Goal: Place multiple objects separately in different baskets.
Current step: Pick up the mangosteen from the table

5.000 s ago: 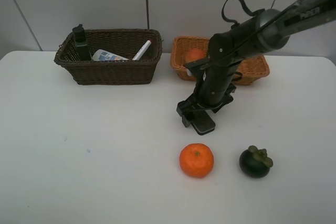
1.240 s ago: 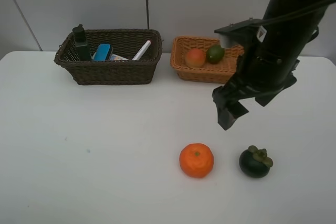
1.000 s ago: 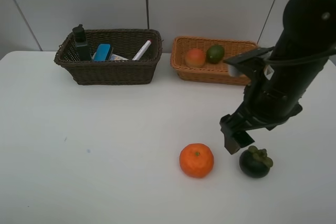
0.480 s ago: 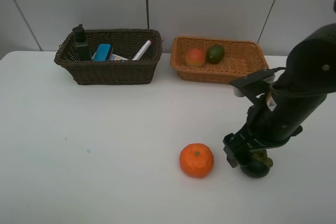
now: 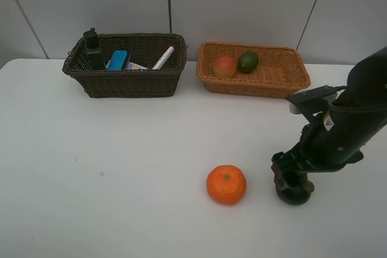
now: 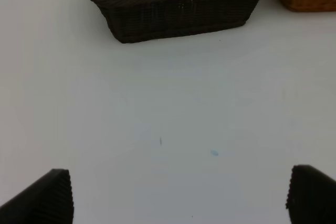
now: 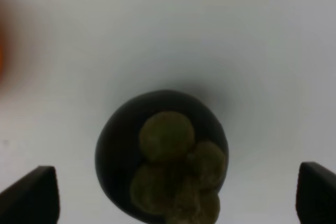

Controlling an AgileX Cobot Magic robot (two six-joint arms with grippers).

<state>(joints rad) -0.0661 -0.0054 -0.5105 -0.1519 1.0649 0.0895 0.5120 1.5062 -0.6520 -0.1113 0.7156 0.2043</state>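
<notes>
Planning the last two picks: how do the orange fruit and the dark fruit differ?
The orange fruit is bright orange, the dark fruit near-black with a green cap. The orange fruit sits free; the dark fruit lies between the right gripper's open jaws. Both rest on the table.

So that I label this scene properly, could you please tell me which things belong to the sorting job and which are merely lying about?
Job: dark brown basket, tan basket, pump bottle, blue box, marker, red-orange fruit, green fruit, orange fruit, dark fruit, right hand.
Not the job: white table, wall panels.
</notes>
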